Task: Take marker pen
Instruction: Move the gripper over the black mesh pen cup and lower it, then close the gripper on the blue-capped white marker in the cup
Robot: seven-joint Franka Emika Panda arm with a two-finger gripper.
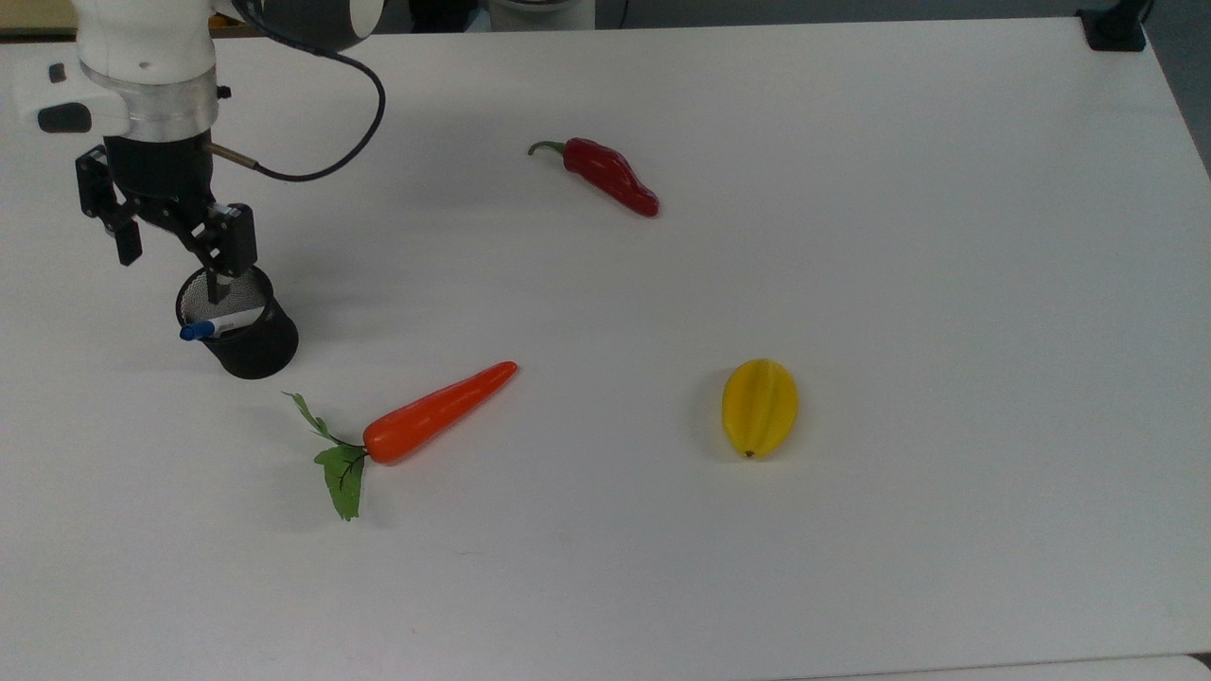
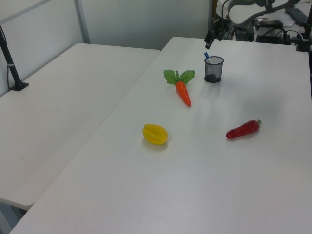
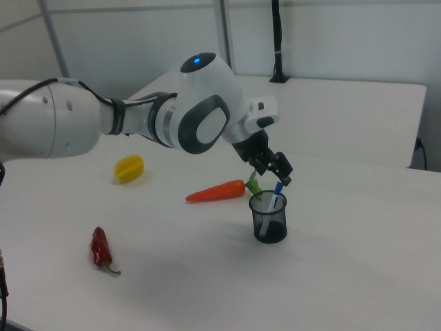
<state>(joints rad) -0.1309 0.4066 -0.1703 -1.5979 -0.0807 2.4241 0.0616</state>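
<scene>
The marker pen (image 1: 225, 323), white with a blue cap, leans inside a black mesh cup (image 1: 251, 348) on the top view's left, its cap poking over the rim. The right view shows the marker pen (image 3: 276, 196) standing up out of the cup (image 3: 269, 222). In the left view, the pen's blue tip (image 2: 206, 55) sticks out of the cup (image 2: 213, 69). My gripper (image 1: 173, 269) is open just above the cup, apart from the pen. One finger (image 1: 219, 284) overlaps the cup's far rim in the top view. In the right view my gripper (image 3: 273, 173) sits just over the pen's top.
An orange carrot (image 1: 440, 410) with green leaves lies to the right of the cup in the top view. A red chili (image 1: 610, 176) lies farther back, and a yellow fruit (image 1: 760, 407) on the right. The arm's black cable (image 1: 322, 170) loops above the table.
</scene>
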